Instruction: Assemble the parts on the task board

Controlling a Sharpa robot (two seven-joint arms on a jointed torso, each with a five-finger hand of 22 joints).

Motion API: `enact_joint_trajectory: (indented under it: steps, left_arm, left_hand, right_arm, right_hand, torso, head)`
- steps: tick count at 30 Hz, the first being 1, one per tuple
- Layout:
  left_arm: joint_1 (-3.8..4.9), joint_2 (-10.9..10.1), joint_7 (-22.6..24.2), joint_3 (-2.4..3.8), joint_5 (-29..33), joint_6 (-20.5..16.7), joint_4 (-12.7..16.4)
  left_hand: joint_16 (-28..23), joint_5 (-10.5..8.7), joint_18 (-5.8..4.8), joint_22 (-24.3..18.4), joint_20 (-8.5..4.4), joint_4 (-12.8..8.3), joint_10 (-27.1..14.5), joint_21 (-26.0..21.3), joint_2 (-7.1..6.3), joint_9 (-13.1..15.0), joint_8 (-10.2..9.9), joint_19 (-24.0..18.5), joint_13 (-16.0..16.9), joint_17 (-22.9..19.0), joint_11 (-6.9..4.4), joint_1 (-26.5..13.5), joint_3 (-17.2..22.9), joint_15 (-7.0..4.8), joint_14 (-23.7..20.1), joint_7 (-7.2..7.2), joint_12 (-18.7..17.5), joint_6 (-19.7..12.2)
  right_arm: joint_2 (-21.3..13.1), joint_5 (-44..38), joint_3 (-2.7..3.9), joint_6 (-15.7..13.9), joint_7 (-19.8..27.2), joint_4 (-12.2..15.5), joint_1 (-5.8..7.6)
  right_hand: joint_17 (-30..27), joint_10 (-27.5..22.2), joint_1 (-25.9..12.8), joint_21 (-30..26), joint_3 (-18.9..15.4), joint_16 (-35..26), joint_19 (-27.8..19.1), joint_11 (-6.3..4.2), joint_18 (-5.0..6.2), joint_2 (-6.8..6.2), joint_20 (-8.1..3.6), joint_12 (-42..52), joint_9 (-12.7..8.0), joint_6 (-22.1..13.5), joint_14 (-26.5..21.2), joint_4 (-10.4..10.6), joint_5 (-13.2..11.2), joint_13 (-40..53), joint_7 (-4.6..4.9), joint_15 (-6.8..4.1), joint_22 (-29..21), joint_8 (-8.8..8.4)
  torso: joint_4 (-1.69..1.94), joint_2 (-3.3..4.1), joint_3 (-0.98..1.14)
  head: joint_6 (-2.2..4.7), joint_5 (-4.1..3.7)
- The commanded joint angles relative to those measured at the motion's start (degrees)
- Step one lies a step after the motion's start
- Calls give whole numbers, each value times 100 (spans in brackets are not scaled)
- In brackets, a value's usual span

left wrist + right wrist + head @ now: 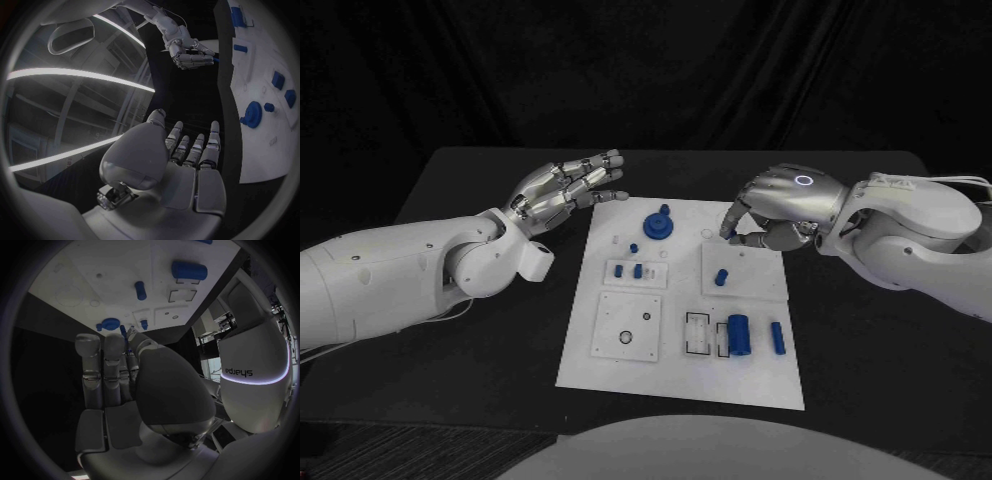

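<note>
— What is lying nearest to you?

— The near edge of the task board [678, 385], a flat, matte white plate, is sitting in the lower middle of the frame on the black table [877, 380]. Just above that edge, a square inset with a small round hole [627, 336] is showing on the left. To its right a thick, smooth blue cylinder [737, 334] is lying beside rectangular cut-outs. A slimmer blue peg [776, 338] is lying just right of the cylinder.

— And further up the board?

— A short blue peg [723, 277] is standing in a raised white square right of centre. A few small blue pieces [629, 269] are sitting in another square on the left. Above them, near the board's top edge, a round blue gear [658, 225] with a knob on it is resting.

— How are your hands doing?

— My left hand [567, 190], silver and jointed, is hovering off the board's upper left corner, fingers spread wide and holding nothing. My right hand [769, 215] is curling its fingers down over the board's upper right edge. I cannot tell whether it is pinching anything.
</note>
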Motion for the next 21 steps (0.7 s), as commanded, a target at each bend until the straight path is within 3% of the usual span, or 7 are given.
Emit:
enact_joint_trajectory:
  steps: [1,4,6,11,21]
  left_arm:
    - [-9,22,623,5,43,32,-12]
    - [-10,36,615,5,43,45,-27]
    - [-12,43,614,5,43,49,-38]
    - [-18,86,630,5,43,59,-72]
    - [-21,136,631,5,43,75,-110]
  left_hand:
    - [27,21,-98,-12,2,-18,-10,26,20,3,20,39,9,6,42,71,18,24,25,31,38,-4]
    - [27,20,-103,-15,2,-21,-8,25,25,3,21,40,10,5,48,74,24,26,21,35,45,0]
    - [28,18,-107,-18,2,-23,-6,25,32,5,23,41,11,5,55,76,30,27,18,40,52,12]
    - [19,8,-122,-26,0,-24,-1,22,47,7,27,41,13,0,72,77,43,23,-5,53,65,19]
    - [5,-6,-145,-44,-4,-20,-7,3,56,7,27,15,11,-6,83,70,53,6,-42,61,60,11]
  right_arm:
    - [130,62,3,107,47,114,-68]
    - [319,73,3,161,77,124,-168]
    - [504,77,3,184,116,78,-246]
    - [962,82,3,198,202,-95,-487]
    - [1535,55,4,88,256,-440,-869]
  right_hand:
    - [25,195,9,15,-7,-14,-9,-155,5,34,-33,11,5,28,-15,29,-14,6,9,-21,242,26]
    - [79,197,17,68,-5,22,2,-155,-3,28,-36,7,3,19,0,22,1,5,10,-25,256,15]
    - [75,198,22,70,-3,18,4,-156,-3,27,-37,4,3,17,2,18,10,5,10,-26,257,12]
    - [122,203,46,100,8,48,18,-155,-9,17,-43,-8,1,1,31,-3,65,5,16,-30,269,-14]
    - [216,211,63,193,14,114,45,-153,-25,2,-47,-16,-3,-22,67,-23,97,6,23,-31,297,-40]
  torso:
    - [-10,1,-5]
    - [-34,-4,-9]
    - [-33,-4,-12]
    - [-25,1,2]
    - [-36,-15,0]
  head:
    - [1,52]
    - [1,117]
    - [1,149]
    - [1,185]
    - [1,277]
